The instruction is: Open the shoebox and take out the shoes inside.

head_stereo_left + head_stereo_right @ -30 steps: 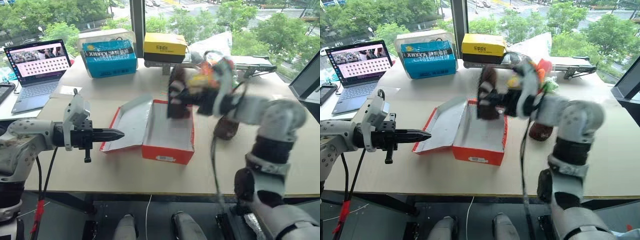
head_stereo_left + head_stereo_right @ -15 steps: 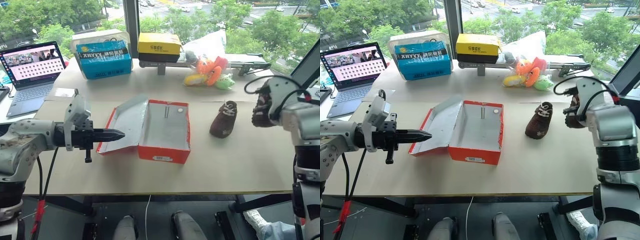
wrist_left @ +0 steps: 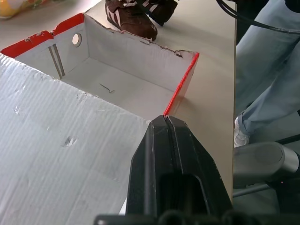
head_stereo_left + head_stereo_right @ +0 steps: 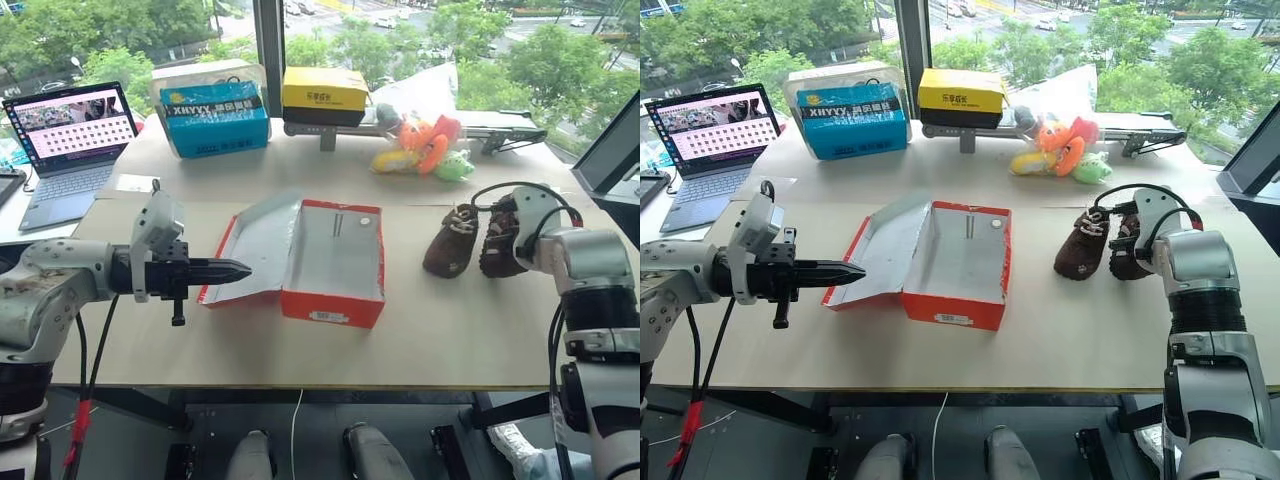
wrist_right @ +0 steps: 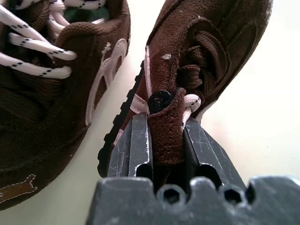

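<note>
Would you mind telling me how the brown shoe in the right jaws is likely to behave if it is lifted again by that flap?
The shoe would probably dangle and swing, since the right gripper pinches only a soft flap. It looks small, so likely light. The suede-like surface probably won't slip.

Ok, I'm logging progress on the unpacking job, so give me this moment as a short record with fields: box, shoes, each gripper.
shoebox: red shoebox on the table, lid folded open to the robot's left, inside bare
first shoe: brown shoe on the table right of the box
second shoe: brown shoe beside the first, on the table
right gripper: right gripper shut on the second shoe's tongue
left gripper: left gripper shut, holding nothing, by the open lid
</note>
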